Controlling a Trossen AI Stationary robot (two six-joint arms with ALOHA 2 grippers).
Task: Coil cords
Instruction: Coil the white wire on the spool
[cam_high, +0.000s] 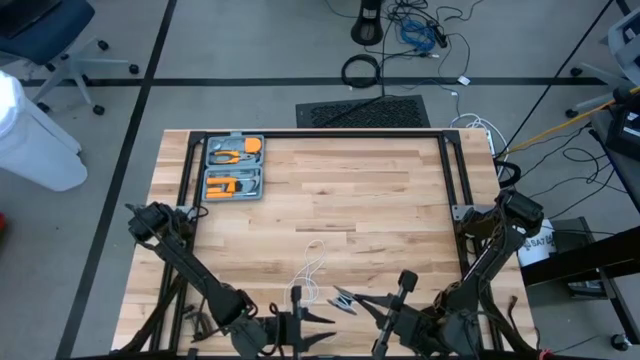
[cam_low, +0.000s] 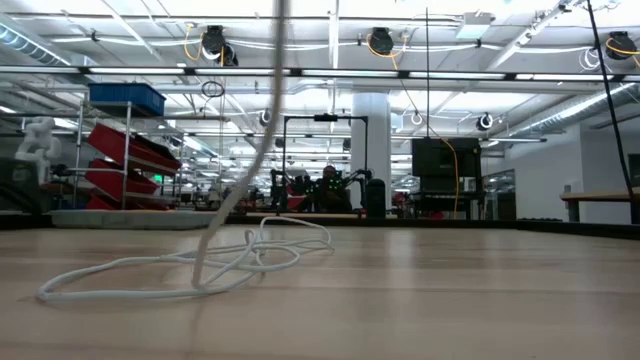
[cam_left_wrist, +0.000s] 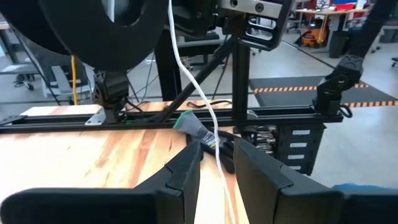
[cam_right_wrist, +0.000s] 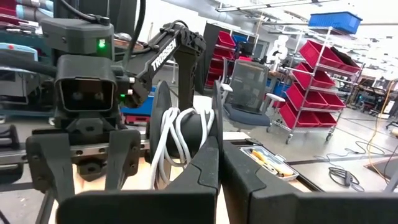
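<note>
While both arms crowd the near edge of the table (cam_high: 400, 190), the right gripper (cam_right_wrist: 219, 163) is clenched with no gap between its 2 fingers, and in the right wrist view it pinches the rim of the black reel (cam_right_wrist: 194, 134), which stands on edge with several turns of white cord (cam_high: 314, 262) wrapped around its hub. Just beyond the reel in that view, the left gripper (cam_left_wrist: 216, 163) faces it head-on, a green light showing on its housing. From the left wrist view, the left gripper's fingers stand partly apart and the cord runs down between them, close to both; whether they press on it cannot be told from these frames. A large black disc fills the upper part of that view, and a grey-and-green item with black straps lies far beyond the fingertips, by the frame at the table's edge. From above, the loose remainder of the cord lies in a few slack loops on the bare wood near the table's middle front, just ahead of both grippers, and the low view shows 1 strand rising steeply from those loops. A grey tool case (cam_high: 234, 167) with orange-handled tools sits open at the far left corner, well apart from the cord.
</note>
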